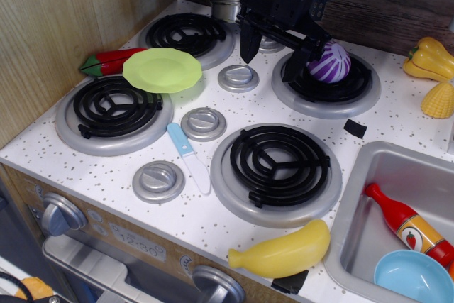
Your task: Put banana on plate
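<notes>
The yellow banana (pixel 286 251) lies at the stove top's front edge, stem end pointing left, just left of the sink. The light-green plate (pixel 162 69) sits at the back left, between the two left burners. My gripper (pixel 272 58) hangs over the back middle of the stove top, fingers pointing down and spread apart, with nothing between them. It is far from the banana and to the right of the plate. A purple and white toy vegetable (pixel 329 62) lies on the back right burner right behind the right finger.
A red pepper (pixel 108 61) lies partly under the plate's left side. A blue-handled toy knife (pixel 189 156) lies mid-stove. The sink (pixel 369 196) at right holds a red bottle (pixel 409 226) and a light-blue bowl (pixel 413 275). A yellow bell pepper (pixel 430 58) and corn cob (pixel 439 99) lie at back right.
</notes>
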Available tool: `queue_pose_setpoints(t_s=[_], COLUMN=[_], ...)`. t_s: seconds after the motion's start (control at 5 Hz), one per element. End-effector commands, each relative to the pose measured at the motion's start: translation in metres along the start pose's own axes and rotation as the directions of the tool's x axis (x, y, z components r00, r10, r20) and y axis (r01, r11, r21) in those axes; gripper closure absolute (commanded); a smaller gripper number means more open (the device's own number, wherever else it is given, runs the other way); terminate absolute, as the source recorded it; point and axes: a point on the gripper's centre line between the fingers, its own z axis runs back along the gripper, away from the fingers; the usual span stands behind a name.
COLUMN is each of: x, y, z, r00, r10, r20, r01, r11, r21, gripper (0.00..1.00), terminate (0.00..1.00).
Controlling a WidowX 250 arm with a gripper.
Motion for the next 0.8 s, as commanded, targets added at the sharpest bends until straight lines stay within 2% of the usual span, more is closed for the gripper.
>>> queue_pose_setpoints(t_s=[0.0, 0.2, 0.4, 0.6], x=[0.000, -0.021, -0.046, -0.074], y=[0.000, -0.017, -0.041, -0.069], z=[0.000, 0.024, 0.046, 0.071], r00=[1.000, 0.999, 0.998, 0.990], r10=[0.000, 0.035, 0.031, -0.048], r20=[0.000, 0.037, 0.053, 0.131], r01=[0.000, -0.035, -0.025, 0.069], r11=[1.000, 0.999, 0.995, 0.985], r21=[0.000, 0.006, -0.096, -0.157], gripper=[0.00, 0.00, 0.00, 0.00], terminate=[0.00, 0.00, 0.00, 0.00])
